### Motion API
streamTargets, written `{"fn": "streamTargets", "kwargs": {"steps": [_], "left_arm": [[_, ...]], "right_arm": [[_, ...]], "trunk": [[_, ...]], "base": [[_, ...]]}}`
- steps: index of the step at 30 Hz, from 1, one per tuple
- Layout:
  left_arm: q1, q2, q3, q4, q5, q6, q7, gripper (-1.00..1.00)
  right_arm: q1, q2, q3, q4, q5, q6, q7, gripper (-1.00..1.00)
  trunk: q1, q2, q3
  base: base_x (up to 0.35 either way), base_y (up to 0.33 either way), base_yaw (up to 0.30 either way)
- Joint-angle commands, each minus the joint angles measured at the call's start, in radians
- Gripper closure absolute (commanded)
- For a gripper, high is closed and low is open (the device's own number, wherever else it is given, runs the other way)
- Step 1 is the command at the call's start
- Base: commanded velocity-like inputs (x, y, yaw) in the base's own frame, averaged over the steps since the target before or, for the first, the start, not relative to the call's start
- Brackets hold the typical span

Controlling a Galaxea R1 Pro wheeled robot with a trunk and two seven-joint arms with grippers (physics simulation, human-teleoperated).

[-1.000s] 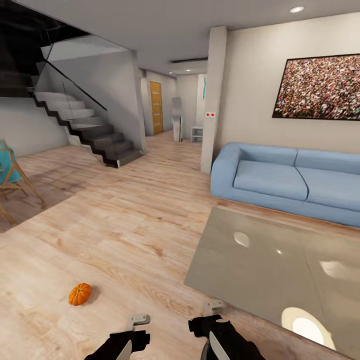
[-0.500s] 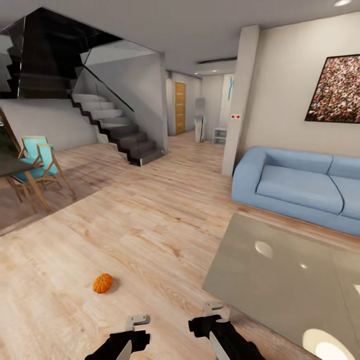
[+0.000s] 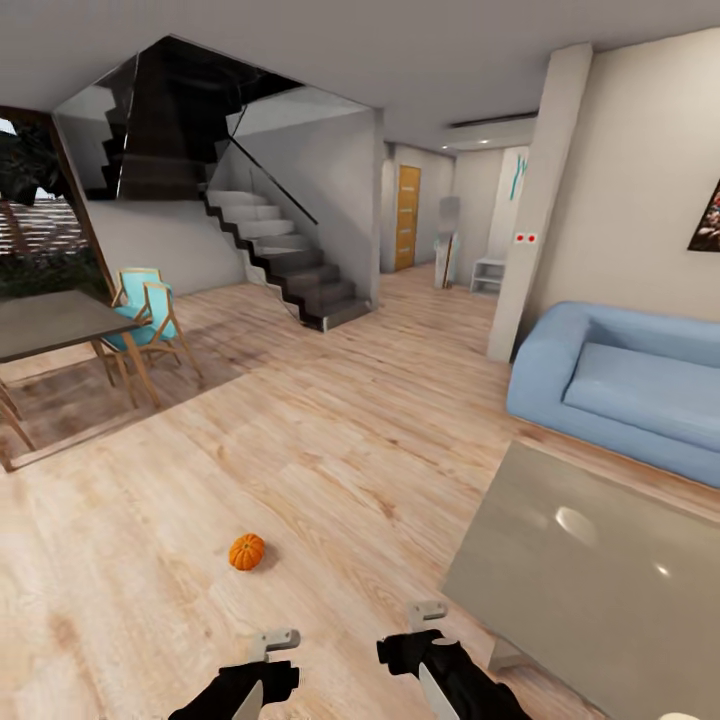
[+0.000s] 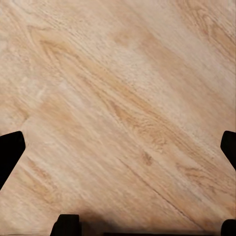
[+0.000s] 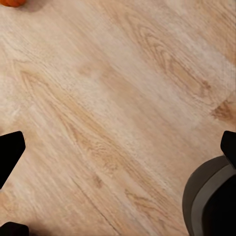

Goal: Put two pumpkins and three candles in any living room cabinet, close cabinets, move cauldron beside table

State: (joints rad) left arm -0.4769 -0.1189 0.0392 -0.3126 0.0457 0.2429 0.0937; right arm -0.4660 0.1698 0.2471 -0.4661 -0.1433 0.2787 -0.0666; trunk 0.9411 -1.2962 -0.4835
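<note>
Spreading across the room, the wood floor (image 3: 330, 440) carries a glass table (image 3: 600, 570) at the right, with a blue sofa (image 3: 620, 385) behind it against the wall. One pumpkin (image 3: 246, 551), small, orange and ribbed, sits on the floor left of the table, well apart from it and ahead of both arms. The left gripper (image 4: 118, 142) and right gripper (image 5: 118, 142) hang low over bare floor, jaws spread wide, holding nothing. An orange sliver of the pumpkin (image 5: 11, 2) shows at the right wrist view's edge.
</note>
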Motion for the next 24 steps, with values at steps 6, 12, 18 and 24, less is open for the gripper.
{"fn": "streamTargets", "kwargs": {"steps": [6, 12, 18, 24], "left_arm": [[0.0, -0.001, 0.004, -0.002, 0.005, 0.006, 0.003, -1.0], [0.0, -0.001, 0.004, -0.002, 0.005, 0.006, 0.003, -1.0], [0.0, -0.001, 0.005, -0.002, 0.006, 0.006, 0.003, -1.0], [0.0, -0.001, 0.005, -0.002, 0.006, 0.006, 0.003, -1.0]], "right_arm": [[0.0, -0.001, 0.008, -0.002, -0.01, 0.005, -0.007, -1.0], [0.0, -0.001, 0.008, -0.002, -0.01, 0.005, -0.007, -1.0], [0.0, -0.001, 0.008, -0.002, -0.01, 0.005, -0.007, -1.0], [0.0, -0.001, 0.008, -0.002, -0.01, 0.005, -0.007, -1.0]], "trunk": [[-0.023, 0.042, 0.018], [-0.046, 0.084, 0.037], [-0.069, 0.126, 0.055], [-0.092, 0.168, 0.074]], "base": [[0.0, 0.0, 0.292], [0.0, 0.0, 0.292], [0.0, 0.0, 0.292], [0.0, 0.0, 0.292]]}}
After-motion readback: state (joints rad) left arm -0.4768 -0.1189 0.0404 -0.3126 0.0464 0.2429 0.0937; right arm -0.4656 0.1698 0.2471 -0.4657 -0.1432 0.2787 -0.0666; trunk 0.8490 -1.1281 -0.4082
